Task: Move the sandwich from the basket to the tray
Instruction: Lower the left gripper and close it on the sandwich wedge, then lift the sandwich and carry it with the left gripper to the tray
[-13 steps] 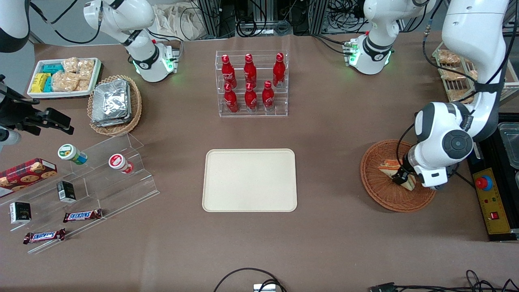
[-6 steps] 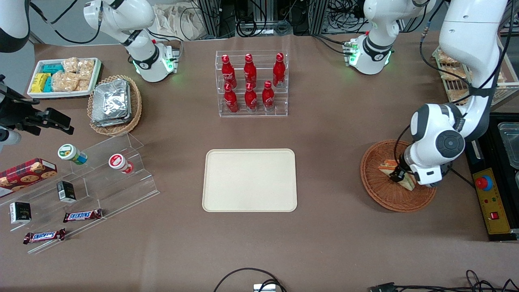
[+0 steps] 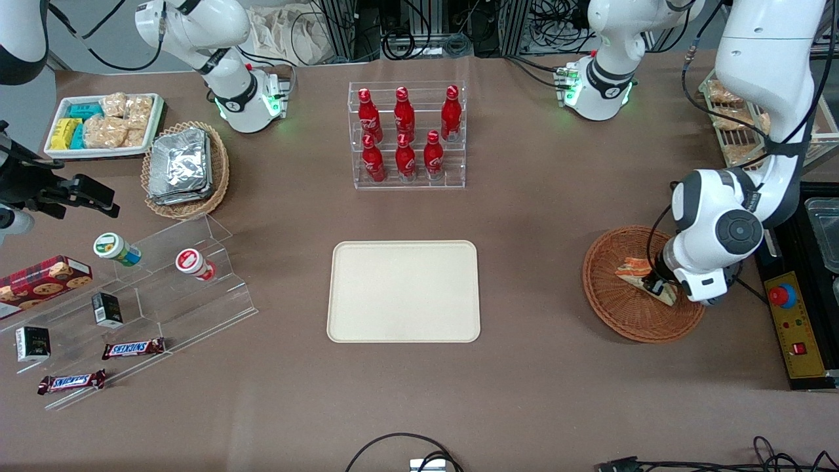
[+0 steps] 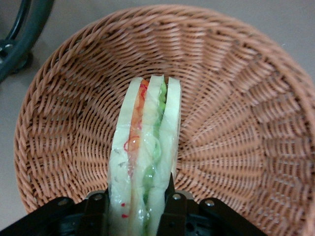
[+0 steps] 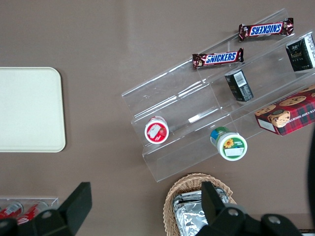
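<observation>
So my gripper (image 4: 139, 209) is down inside the basket (image 3: 606, 303) right now, jaws clamped on the sandwich (image 3: 634, 268), 1 finger on each bread face. From my wrist cam the sandwich (image 4: 146, 162) stands on edge between my fingers (image 4: 173, 210), and you can see all 3 bread slices with the orange-red layer on 1 side and the green on the other. The wicker of the basket (image 4: 236, 118) curves all around it. I honestly can't tell whether its lower edge is touching the weave or just clear of it. The basket sits toward the working arm's end of the table (image 3: 537, 393), roughly midway between the table's near and far edges. The tray (image 3: 403, 290) lies flat near the table's middle, well apart from the basket, with nothing on it. Farther from the front camera than the tray is a clear rack with 6 red bottles (image 3: 404, 134). Over toward the parked arm's end there's a clear stepped stand (image 3: 164, 288) with 2 small cups, a couple of small dark boxes and 2 Snickers bars (image 3: 133, 348), and farther back a tan basket of foil packets (image 3: 183, 167).
</observation>
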`<state>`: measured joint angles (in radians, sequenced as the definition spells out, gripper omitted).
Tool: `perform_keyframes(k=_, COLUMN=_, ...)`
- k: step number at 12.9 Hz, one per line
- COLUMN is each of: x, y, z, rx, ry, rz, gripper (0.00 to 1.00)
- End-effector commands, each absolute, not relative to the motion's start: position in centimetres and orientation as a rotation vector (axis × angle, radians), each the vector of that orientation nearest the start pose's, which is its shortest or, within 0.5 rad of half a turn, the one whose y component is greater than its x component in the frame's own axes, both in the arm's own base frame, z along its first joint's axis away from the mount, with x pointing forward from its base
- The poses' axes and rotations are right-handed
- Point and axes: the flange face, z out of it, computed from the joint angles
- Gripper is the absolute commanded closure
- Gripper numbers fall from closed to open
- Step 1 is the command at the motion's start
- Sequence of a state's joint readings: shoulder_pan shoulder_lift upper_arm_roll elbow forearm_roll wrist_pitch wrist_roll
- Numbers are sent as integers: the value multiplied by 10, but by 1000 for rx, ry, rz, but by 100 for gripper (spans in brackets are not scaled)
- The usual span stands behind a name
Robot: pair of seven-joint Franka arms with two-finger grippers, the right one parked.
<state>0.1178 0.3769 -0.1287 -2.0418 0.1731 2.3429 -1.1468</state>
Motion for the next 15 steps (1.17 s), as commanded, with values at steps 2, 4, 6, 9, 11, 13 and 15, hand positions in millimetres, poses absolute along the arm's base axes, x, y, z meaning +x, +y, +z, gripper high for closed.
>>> perform_keyframes(k=2, x=621, y=-28, z=309, rx=-2675, ry=-1416, rz=-7, gripper=100)
perform_keyframes(k=4, x=634, y=-64, z=358, rx=-2760, ry=-1300, rz=-47, gripper=100)
perform_keyframes(k=6, x=644, y=-106, z=411, rx=-2806, ry=-1216, rz=-23, gripper=100)
perform_keyframes(k=9, x=650, y=-188, z=472, rx=-2946, ry=-1027, rz=20, gripper=100)
perform_keyframes(k=11, x=637, y=-239, z=469, rx=-3054, ry=-725, rz=35, gripper=100)
perform_keyframes(k=13, x=619, y=-294, z=448, rx=-3101, ry=-449, rz=86, gripper=100)
perform_keyframes(k=15, x=620, y=-343, z=423, rx=-3138, ry=-357, rz=127, gripper=100)
